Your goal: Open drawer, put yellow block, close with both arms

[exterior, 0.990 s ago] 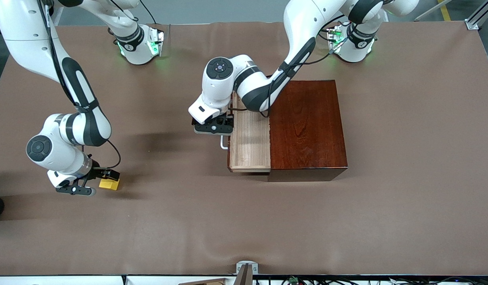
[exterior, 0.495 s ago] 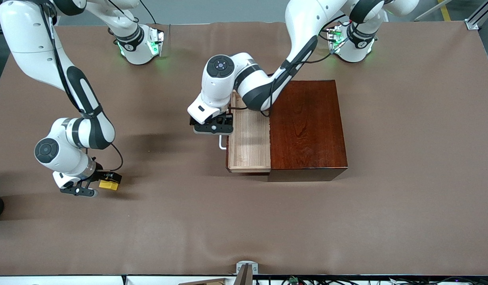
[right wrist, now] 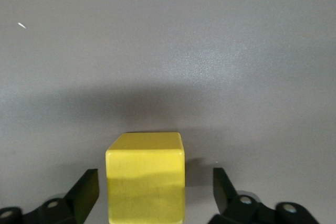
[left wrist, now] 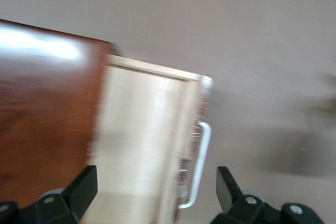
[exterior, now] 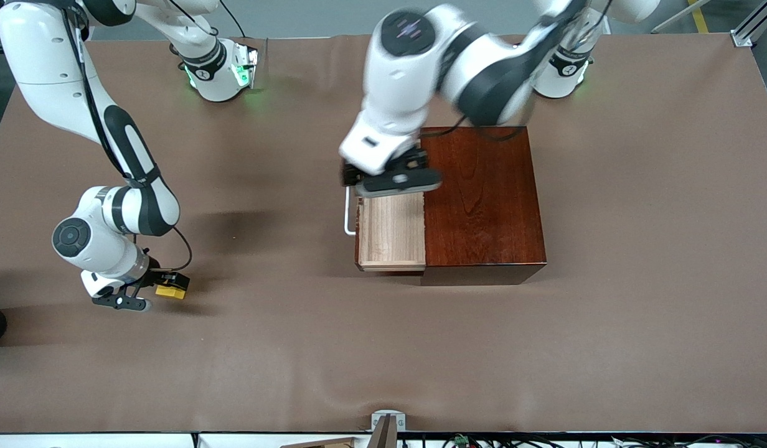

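Right gripper (right wrist: 155,195) sits low at the table (exterior: 296,348), fingers spread around the yellow block (right wrist: 146,177) without touching it. Left gripper (left wrist: 157,192), jaws wide and empty, hangs over the pulled-out drawer (exterior: 393,233).

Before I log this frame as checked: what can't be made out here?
- Drawer end nearest the arms' bases: hidden under the left claw in the front view.
- Drawer and its handle: motion-blurred in the left wrist view, its lower part cut off by the edge.
- Yellow block: mostly covered by the right claw in the front view; finger contact unclear in the right wrist view.
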`<control>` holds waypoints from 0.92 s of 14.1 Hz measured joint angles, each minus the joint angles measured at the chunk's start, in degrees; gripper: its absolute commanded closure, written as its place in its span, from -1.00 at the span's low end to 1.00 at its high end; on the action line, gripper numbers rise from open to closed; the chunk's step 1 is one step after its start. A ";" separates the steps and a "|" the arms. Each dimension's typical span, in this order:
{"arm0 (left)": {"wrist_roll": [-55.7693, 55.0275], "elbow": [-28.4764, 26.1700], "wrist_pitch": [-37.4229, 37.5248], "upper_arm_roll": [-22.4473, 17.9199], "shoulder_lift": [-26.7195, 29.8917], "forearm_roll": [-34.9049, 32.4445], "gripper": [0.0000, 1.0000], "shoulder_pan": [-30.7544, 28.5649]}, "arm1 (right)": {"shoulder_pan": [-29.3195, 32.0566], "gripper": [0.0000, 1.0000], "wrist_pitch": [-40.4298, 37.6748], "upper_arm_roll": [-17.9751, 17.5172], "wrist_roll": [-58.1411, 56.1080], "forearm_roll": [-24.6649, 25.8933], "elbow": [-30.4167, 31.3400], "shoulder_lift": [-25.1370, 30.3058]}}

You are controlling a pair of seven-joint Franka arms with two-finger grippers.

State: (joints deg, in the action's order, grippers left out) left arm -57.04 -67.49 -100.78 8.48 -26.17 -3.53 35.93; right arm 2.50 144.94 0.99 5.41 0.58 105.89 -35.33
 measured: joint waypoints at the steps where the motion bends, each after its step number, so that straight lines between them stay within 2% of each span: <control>1: 0.73 -0.51 3.81 -0.05 2.30 0.00 -1.00 -2.15 | 0.00 -0.72 0.00 0.00 0.00 0.00 -0.03 0.00; 3: 4.17 -1.47 9.83 -0.08 6.04 0.00 -1.00 -7.13 | 0.00 -0.55 -0.03 0.00 0.01 0.00 -0.05 -0.03; 4: 6.63 -2.41 11.50 -0.05 7.77 0.01 -1.00 -10.02 | 0.00 -0.36 -0.07 0.00 0.04 0.00 -0.05 -0.05; 5: 9.41 -3.84 12.37 0.00 9.52 0.30 -1.00 -13.17 | 0.00 -0.01 -0.08 0.00 0.06 0.00 -0.05 -0.07; 7: 16.31 -7.93 12.89 0.04 13.25 2.45 -1.00 -19.88 | 0.00 0.99 -0.10 -0.01 0.04 0.00 -0.06 -0.08; 10: 28.72 -14.67 12.98 0.00 18.56 3.55 -1.00 -28.79 | 0.00 1.00 -0.12 -0.06 -2.61 0.01 -0.21 -0.10; 13: 41.09 -17.72 12.95 -0.01 20.62 3.64 -1.00 -33.95 | 0.30 1.00 -2.09 0.06 -9.42 0.01 -1.59 -0.09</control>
State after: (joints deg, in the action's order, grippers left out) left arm -15.95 -85.21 -87.83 8.47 -5.54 0.10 1.99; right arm 2.80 142.85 1.06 -4.02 0.59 104.30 -35.42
